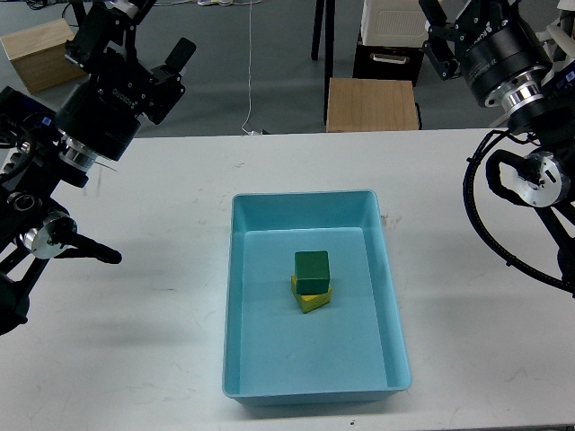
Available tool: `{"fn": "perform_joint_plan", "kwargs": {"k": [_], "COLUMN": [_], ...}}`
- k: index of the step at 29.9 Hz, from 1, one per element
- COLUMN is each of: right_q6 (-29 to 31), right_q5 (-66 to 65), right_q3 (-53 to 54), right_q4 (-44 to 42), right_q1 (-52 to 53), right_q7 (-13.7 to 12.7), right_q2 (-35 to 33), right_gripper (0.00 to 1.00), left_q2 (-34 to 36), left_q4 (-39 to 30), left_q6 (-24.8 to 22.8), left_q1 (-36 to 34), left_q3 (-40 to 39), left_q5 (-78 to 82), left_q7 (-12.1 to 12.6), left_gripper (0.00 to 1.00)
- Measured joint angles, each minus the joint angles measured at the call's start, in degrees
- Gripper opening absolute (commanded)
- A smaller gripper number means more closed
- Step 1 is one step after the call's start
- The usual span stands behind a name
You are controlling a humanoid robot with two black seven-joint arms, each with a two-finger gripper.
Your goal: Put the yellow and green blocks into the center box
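A dark green block [312,269] sits on top of a yellow block [312,300] inside the light blue box [235,296] at the middle of the white table. My left gripper [135,40] is raised at the far upper left, well away from the box, open and empty. My right gripper [458,16] is raised at the upper right, partly cut by the top edge; its fingers look apart with nothing between them.
The white table [485,341] carries the box. Behind the table stand a wooden stool [371,103], a dark cabinet [388,54], tripod legs [97,63], a wooden crate [40,56] and a white chair [552,72].
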Motion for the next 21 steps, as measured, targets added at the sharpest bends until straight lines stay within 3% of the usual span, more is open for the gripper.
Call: {"fn": "perform_joint_plan", "kwargs": {"k": [8, 12, 16, 21], "right_q6": [10.4, 12.7, 12.9, 13.0], "right_q5": [10.7, 15.6, 20.4, 26.1], "right_q3": [11.9, 18.1, 23.3, 25.9], "right_q4": [5.1, 6.8, 8.2, 11.1], "right_q1": [-15.5, -21.7, -26.5, -33.5], "right_q7": [-0.2, -0.4, -0.6, -3.2], "right_q2": [2.0, 3.8, 7.0, 10.0], "right_gripper": [0.99, 0.99, 0.99, 0.99], "left_q2": [-3.5, -6.2, -7.8, -8.1], "left_q4": [-1.6, -2.9, -4.4, -8.2], "left_q6": [-1.2, -0.9, 1.4, 2.9], "left_q1": [9.5, 13.6, 16.9, 22.3], "left_q3": [-4.8, -6.4, -7.2, -7.4], "left_q5": [-5.0, -7.8, -18.3, -25.8], "left_q7": [-0.1, 0.5, 3.8, 7.8], "left_gripper": [1.0, 1.0, 1.0, 1.0]}}
